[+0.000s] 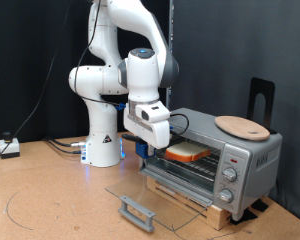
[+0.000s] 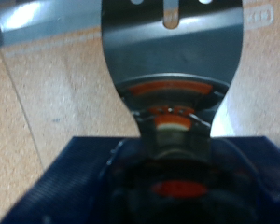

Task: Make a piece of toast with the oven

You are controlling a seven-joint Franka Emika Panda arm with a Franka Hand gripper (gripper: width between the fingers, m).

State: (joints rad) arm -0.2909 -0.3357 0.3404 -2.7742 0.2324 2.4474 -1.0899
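One toast (image 1: pixel 185 152) is what I see, a square slice with a pale tan face and an orange-brown crust. It lies flat on the wire rack (image 1: pixel 180 167) at the front of the oven (image 1: pixel 240 150), wholly inside the opening. The oven is a silver-grey box with knobs (image 1: pixel 228 175) on the panel at the exterior view's right. Its glass door (image 1: pixel 150 195) is dropped all the way down, with its grey handle (image 1: pixel 137 212) near the exterior view's bottom. A round wooden board (image 1: pixel 241 126) sits on top of the oven. The oven stands on a wooden base (image 1: pixel 205 205) on the brown counter (image 1: pixel 50 200).

My pincer (image 1: pixel 153 143) is just to the exterior view's left of the toast, right at its edge, at about the same height. I cannot tell if it touches the toast, but it is clenched on something. The wrist view is blurry and too close. It shows a dark blue thing, an orange ring and a grey metal part, and I cannot name them.

The white arm (image 1: pixel 125 70) rises from its base (image 1: pixel 102 148) at the exterior view's left, bends over at the top and comes down, so the hand points down and a bit toward the oven.
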